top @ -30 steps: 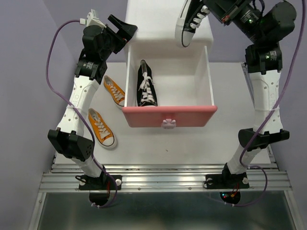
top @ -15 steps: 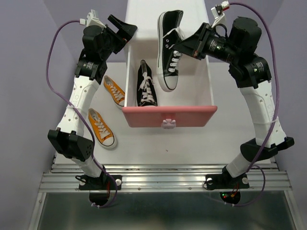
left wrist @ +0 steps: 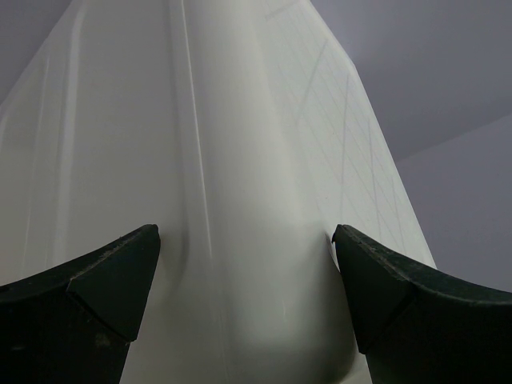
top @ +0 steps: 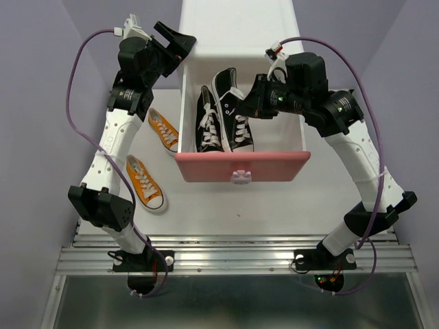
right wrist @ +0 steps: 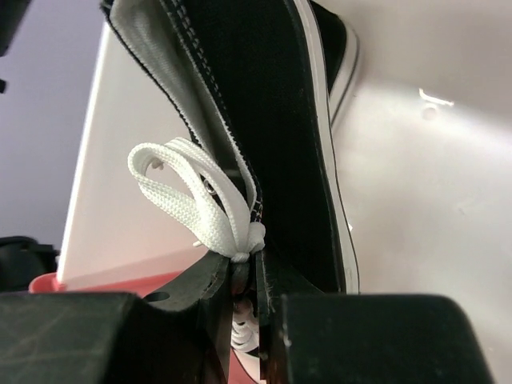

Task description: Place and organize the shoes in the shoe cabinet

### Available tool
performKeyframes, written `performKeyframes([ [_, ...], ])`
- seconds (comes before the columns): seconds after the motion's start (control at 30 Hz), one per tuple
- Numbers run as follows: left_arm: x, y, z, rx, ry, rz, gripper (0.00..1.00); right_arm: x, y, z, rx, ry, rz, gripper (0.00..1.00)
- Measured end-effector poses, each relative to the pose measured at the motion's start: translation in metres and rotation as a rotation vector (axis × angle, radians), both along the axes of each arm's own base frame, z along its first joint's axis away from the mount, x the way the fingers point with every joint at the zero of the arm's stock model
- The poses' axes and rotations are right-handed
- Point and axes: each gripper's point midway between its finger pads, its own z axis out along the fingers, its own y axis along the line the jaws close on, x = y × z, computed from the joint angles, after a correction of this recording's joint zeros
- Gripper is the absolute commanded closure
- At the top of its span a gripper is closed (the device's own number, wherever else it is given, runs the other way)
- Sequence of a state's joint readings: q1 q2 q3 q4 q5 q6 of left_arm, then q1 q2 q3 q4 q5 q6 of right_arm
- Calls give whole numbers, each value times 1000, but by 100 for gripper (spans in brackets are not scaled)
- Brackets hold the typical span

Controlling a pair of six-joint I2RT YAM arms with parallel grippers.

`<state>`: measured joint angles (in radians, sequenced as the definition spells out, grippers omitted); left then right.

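The white shoe cabinet (top: 236, 27) has its darker pink drawer (top: 241, 166) pulled open. One black sneaker (top: 208, 120) lies in the drawer's left part. My right gripper (top: 255, 103) is shut on the side wall of the second black sneaker (top: 233, 111) and holds it in the drawer beside the first; in the right wrist view the canvas edge (right wrist: 264, 160) sits between the closed jaws. My left gripper (top: 180, 42) is open and empty, pressed around the cabinet's top left corner (left wrist: 240, 240). Two orange sneakers (top: 163, 129) (top: 144, 181) lie on the table left of the drawer.
The drawer's right half (top: 278, 116) is bare white floor. The bunny knob (top: 241, 176) sticks out toward the arms. Purple walls close in both sides. The metal rail (top: 233, 257) runs along the near edge.
My right gripper has swung the second black sneaker from above the cabinet top down and forward into the open drawer, beside the first one. The left arm has not moved.
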<state>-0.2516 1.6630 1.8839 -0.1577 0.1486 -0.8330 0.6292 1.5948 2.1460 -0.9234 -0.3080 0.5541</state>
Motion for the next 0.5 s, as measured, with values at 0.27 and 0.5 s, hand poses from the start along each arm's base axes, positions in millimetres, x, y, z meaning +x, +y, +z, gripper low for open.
performKeyframes([
  [0.27,1,1,-1,-5,-7,5,1,0,-8,-20,-119,-7,-74,99],
  [0.5,1,1,0,-6,-7,8,1,2,-15,-31,-201,-20,-162,99],
])
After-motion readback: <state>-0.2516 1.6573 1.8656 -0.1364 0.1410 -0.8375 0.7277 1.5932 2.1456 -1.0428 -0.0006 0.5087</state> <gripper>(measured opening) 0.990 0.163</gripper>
